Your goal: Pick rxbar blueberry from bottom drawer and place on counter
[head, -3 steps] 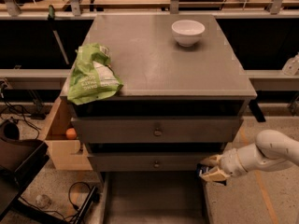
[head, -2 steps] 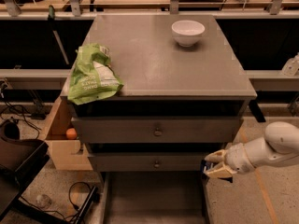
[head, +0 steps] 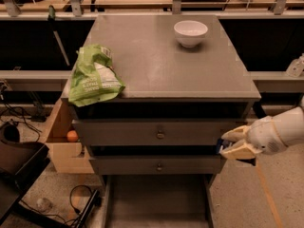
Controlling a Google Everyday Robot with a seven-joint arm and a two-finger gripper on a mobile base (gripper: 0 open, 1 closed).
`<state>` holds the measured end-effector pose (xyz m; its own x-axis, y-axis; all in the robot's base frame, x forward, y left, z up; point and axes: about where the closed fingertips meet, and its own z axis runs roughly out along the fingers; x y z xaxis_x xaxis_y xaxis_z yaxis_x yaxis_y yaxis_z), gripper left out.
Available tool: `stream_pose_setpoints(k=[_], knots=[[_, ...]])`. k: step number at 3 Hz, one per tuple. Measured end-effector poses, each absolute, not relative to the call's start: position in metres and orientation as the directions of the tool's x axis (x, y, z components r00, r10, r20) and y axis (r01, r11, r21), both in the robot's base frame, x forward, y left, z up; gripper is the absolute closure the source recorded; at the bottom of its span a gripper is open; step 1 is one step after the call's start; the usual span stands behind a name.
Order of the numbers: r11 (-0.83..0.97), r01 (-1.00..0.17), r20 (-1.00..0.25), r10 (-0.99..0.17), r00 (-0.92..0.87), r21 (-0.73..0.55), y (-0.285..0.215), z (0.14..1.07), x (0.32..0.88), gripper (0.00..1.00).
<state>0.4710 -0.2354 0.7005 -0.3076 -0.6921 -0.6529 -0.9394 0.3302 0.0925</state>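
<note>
My gripper (head: 234, 144) is at the right side of the grey cabinet, level with the gap between the two upper drawers. Its pale fingers (head: 237, 152) are shut on the rxbar blueberry (head: 221, 146), of which only a small dark navy end shows at the fingertips. The bottom drawer (head: 156, 198) is pulled open below; its flat grey floor shows nothing on it. The counter (head: 156, 65) lies above and to the left of the gripper.
A white bowl (head: 190, 32) stands at the counter's back right. A green and white snack bag (head: 93, 76) lies at its front left edge. A wooden box (head: 61, 146) with an orange ball (head: 72, 136) sits left of the cabinet. Cables lie on the floor.
My gripper has risen and moved a little to the right, from beside the lower knobbed drawer up to beside the upper one, still holding the bar.
</note>
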Motion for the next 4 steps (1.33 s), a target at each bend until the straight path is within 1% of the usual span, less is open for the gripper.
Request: stream_pose_setpoints(k=[2,3,4], knots=[[0.369,-0.929,-0.650,-0.708,-0.276,-0.007,-0.224,0.824,0.512,1.00],[0.367,-0.929,-0.659,-0.712,-0.243,-0.054,-0.212,0.867,0.541,1.00],[0.326,-0.940,-0.688,-0.704,-0.173,-0.098,-0.198,0.892,0.579,1.00]])
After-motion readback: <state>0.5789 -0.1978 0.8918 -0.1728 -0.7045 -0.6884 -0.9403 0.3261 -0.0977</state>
